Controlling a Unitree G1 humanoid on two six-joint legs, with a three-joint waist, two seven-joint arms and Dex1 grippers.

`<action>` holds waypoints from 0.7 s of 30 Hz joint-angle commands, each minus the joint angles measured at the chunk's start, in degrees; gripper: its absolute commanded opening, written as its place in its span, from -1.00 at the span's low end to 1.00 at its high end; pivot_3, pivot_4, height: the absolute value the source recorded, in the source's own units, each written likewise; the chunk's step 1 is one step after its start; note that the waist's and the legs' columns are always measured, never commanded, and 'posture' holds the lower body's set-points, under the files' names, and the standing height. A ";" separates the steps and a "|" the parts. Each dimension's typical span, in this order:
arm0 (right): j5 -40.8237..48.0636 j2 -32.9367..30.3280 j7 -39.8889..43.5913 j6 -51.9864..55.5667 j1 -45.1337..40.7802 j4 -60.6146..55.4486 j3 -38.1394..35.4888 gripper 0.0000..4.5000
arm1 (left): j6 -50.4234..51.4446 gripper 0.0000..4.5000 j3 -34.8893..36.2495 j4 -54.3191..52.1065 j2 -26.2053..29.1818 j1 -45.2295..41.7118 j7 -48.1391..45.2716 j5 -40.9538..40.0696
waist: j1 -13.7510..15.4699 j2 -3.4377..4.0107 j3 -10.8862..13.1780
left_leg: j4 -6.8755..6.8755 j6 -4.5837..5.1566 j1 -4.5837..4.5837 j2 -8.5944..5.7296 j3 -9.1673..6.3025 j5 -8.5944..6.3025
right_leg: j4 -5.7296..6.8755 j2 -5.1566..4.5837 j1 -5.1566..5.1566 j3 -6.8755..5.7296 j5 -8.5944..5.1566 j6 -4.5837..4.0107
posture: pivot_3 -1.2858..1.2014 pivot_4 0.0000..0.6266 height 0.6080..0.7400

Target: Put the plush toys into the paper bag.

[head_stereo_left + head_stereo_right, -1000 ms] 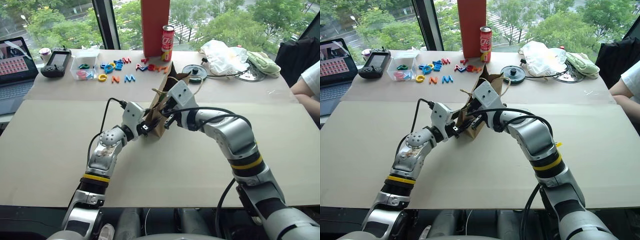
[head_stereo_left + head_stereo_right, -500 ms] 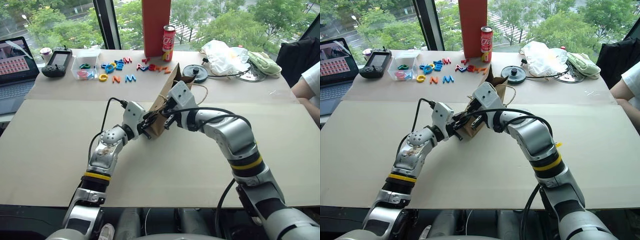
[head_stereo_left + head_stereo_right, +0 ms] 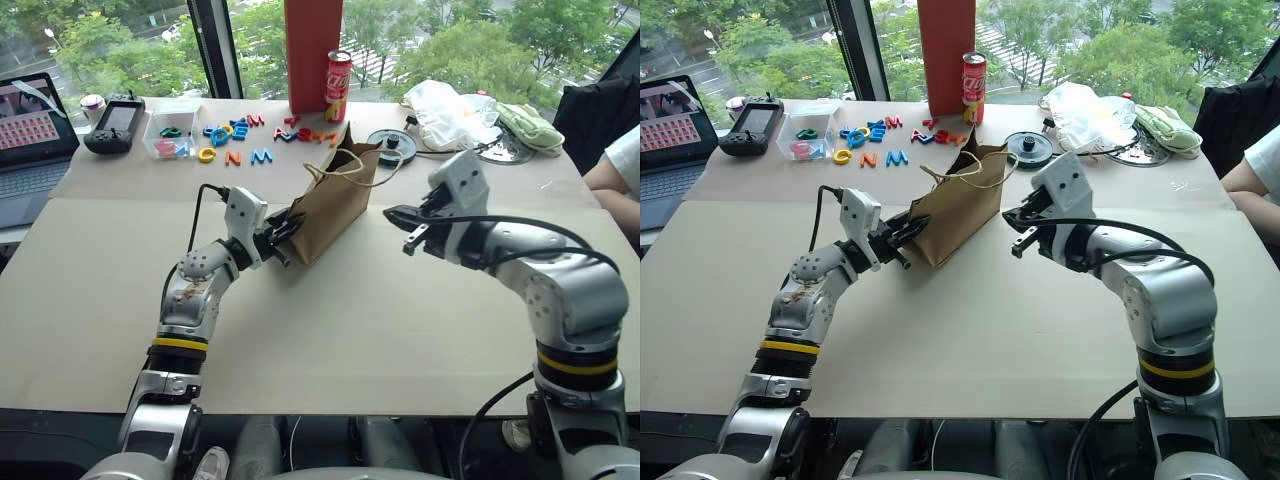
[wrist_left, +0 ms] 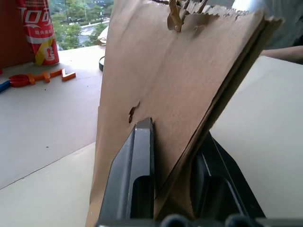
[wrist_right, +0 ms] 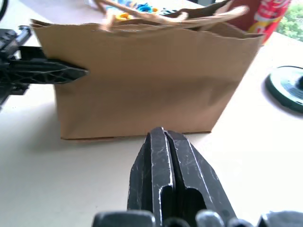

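The brown paper bag (image 3: 330,205) stands on the table's middle with its mouth up and its twine handles draped over the rim. My left gripper (image 3: 283,232) pinches the bag's lower left side; in the left wrist view one finger (image 4: 142,156) lies on the bag's wall (image 4: 180,85) and the other behind the fold. My right gripper (image 3: 398,228) hovers shut and holds nothing, a short way right of the bag. From the right wrist view its tips (image 5: 163,135) point at the bag's broad side (image 5: 151,80). The plush toys are hidden.
Along the far edge stand a tall red box (image 3: 311,50), a cola can (image 3: 337,85), coloured plastic letters (image 3: 232,140), a black disc (image 3: 390,143), a white plastic bag (image 3: 448,112) and a green mitt (image 3: 530,125). A laptop (image 3: 30,140) sits far left; a person's arm (image 3: 610,175) is at the right edge.
My right gripper has drawn away from the bag to the right. My left gripper shifted left and up a little and narrowed to pinch the bag, which now stands more upright.
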 commanded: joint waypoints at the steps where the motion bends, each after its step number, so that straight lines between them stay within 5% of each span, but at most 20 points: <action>1: 1.17 -2.44 0.74 -1.76 -1.53 3.80 -4.21 -1.00 | 4.29 -0.57 1.53 -4.61 5.58 -2.05 -10.30 -6.83 | -0.21 0.00 0.00 | 0.00 0.00 0.02 0.00 0.01 0.00 | 0.00 0.01 0.00 0.01 0.00 0.00 | 0.03 -0.52 0.98; 8: 0.54 -4.26 1.23 -4.94 -4.72 9.65 -3.03 -1.00 | 9.44 -0.57 -0.28 -4.36 13.34 -2.84 -22.63 -10.34 | -0.26 0.05 0.02 | -0.01 0.00 0.02 0.01 0.09 0.00 | 0.00 0.05 -0.02 0.06 -0.01 0.00 | 0.03 -0.52 0.98; 21: 1.27 -3.94 -0.22 -4.61 -4.20 7.59 -0.55 -1.00 | 2.05 -0.57 -1.78 0.29 10.21 0.30 -17.45 -2.25 | 0.04 0.05 0.03 | -0.01 0.00 -0.03 0.00 0.08 0.00 | -0.04 0.02 -0.03 0.05 -0.01 0.01 | 0.03 -0.52 0.98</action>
